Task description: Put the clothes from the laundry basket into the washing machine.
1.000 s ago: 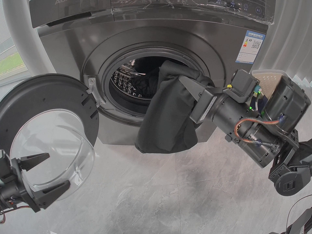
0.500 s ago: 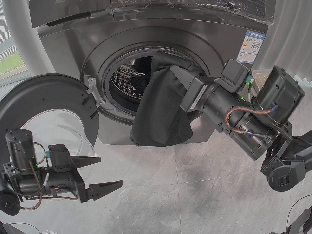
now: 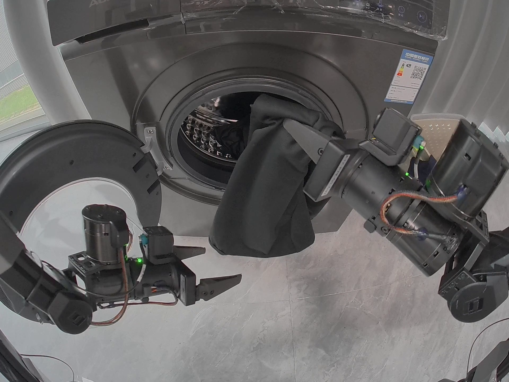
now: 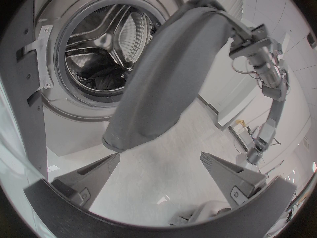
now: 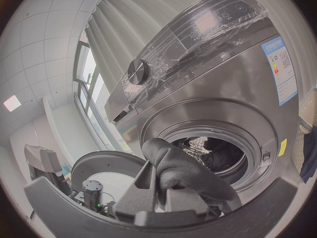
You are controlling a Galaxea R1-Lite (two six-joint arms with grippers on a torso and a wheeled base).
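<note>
Where the row starts at far left, item 1: round door [image 3: 74,160] of the washing machine [image 3: 254,54], swung fully open, dark rim w/ clear domed window. Item 2: L gripper [image 3: 221,264], low, in front of the door and above the grey tiled floor [image 3: 297,324]. Jaws spread wide, nothing btwn them. Tips point toward the hanging cloth's lower end, near it but apart. In L wrist view the hem sits just beside one finger [image 4: 95,172]. Item 3: drum opening [image 3: 207,133], centre, perforated metal wall visible. One dark item of clothing [image 4: 102,80] lies at the drum's bottom. Item 4: black garment [image 3: 265,187], the task's thing in hand. Top end bunched at the opening's right part, approx. level w/ the rim. Remainder hangs down outside over the machine's front panel, and the lower edge appears clear of the floor. Item 5: R gripper [image 3: 299,133], just right of the opening, jaws clamped on the garment's top fold. R wrist view shows cloth bulging up btwn the two fingers [image 5: 142,185]. Item 6: laundry basket [image 3: 442,131], pale, perforated, far right beside the machine, partly behind the R arm. Dark blue cloth [image 5: 310,152] hangs at its edge.
</note>
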